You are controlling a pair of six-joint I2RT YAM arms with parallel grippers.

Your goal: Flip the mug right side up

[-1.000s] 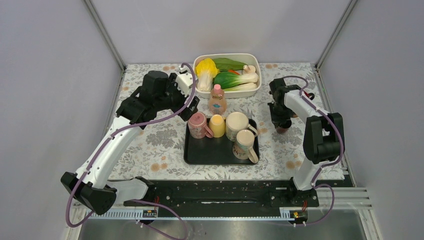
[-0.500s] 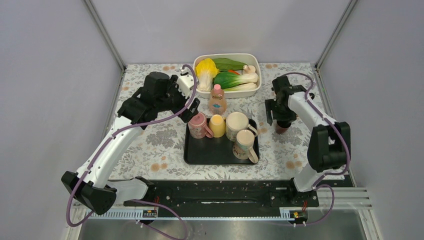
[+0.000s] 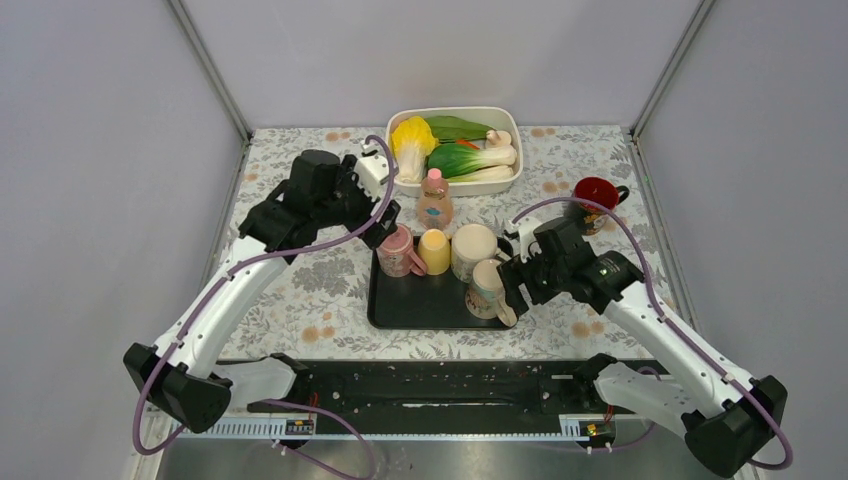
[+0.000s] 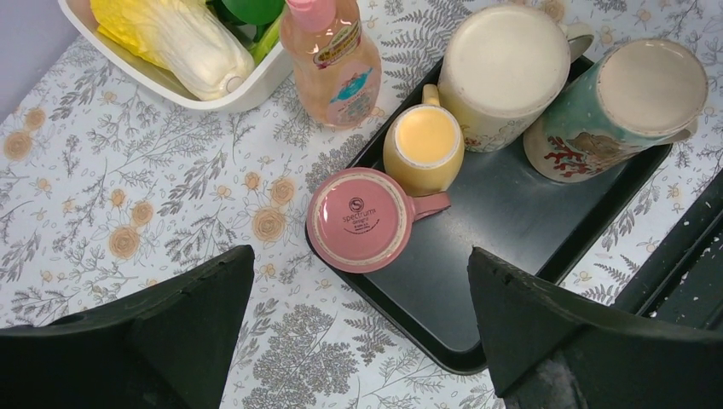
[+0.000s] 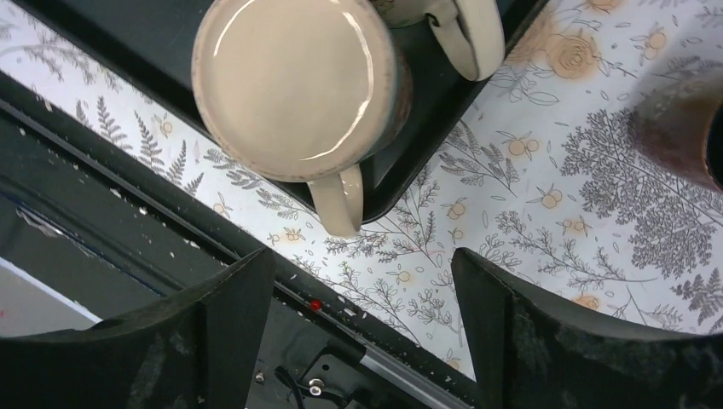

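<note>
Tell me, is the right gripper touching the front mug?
Apart. The right wrist view shows tablecloth between the front mug and the open fingers of the right gripper.

This was a robot test booth in a lab. Plain grey walls [image 3: 100,150] met at metal posts [image 3: 208,70]. A left arm [image 3: 230,290] and a right arm [image 3: 670,335] were bolted to a black rail [image 3: 430,385]. A flowered cloth [image 3: 300,280] covered the surface, under a tub [image 3: 470,109] of vegetables [image 3: 470,158] and a tray [image 3: 420,300] of mugs [image 3: 474,250].

Left end effector [image 4: 360,277] and right end effector [image 5: 362,268] both gape wide.
</note>
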